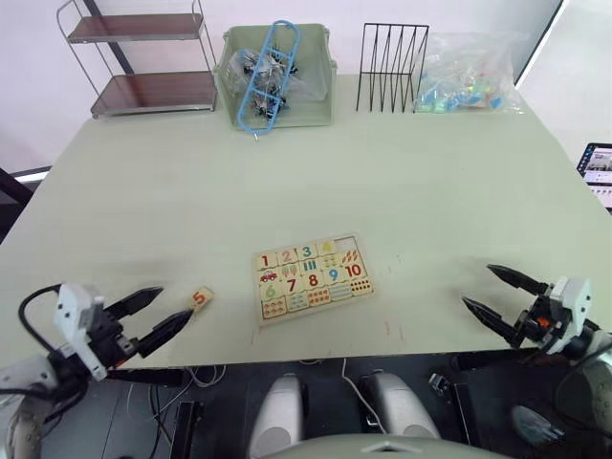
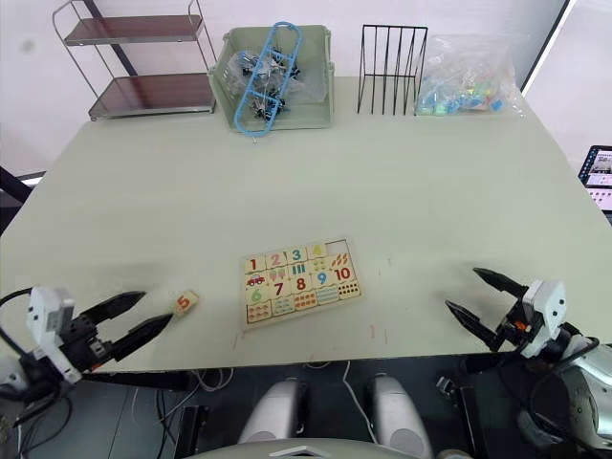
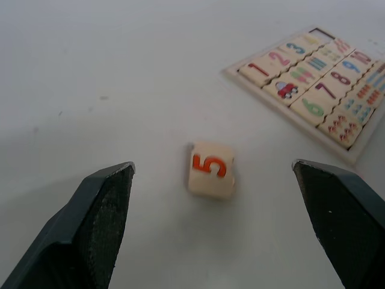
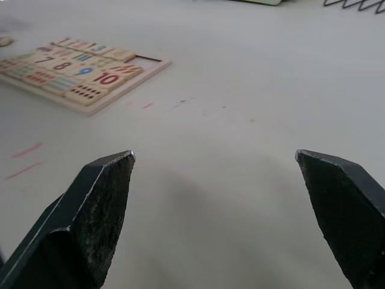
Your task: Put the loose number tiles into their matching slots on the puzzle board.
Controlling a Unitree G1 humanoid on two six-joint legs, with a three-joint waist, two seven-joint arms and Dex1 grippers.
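Note:
The puzzle board (image 1: 313, 278) lies flat near the table's front middle. Tiles 1 to 4 fill its far row, and the slot (image 1: 345, 242) at that row's right end is bare. One loose number tile (image 1: 200, 298), printed with an orange 5, rests on the table left of the board. My left gripper (image 1: 173, 305) is open just left of this tile; in the left wrist view the tile (image 3: 210, 168) lies a little ahead between the two fingers (image 3: 102, 211). My right gripper (image 1: 477, 285) is open and holds nothing, low over the table right of the board (image 4: 78, 72).
Along the table's far edge stand a two-tier metal shelf (image 1: 143, 62), a green bin (image 1: 311, 105) with a blue frame, a black wire rack (image 1: 392, 67) and a plastic bag (image 1: 469, 81) of coloured pieces. A screen (image 1: 598, 167) shows at the right edge.

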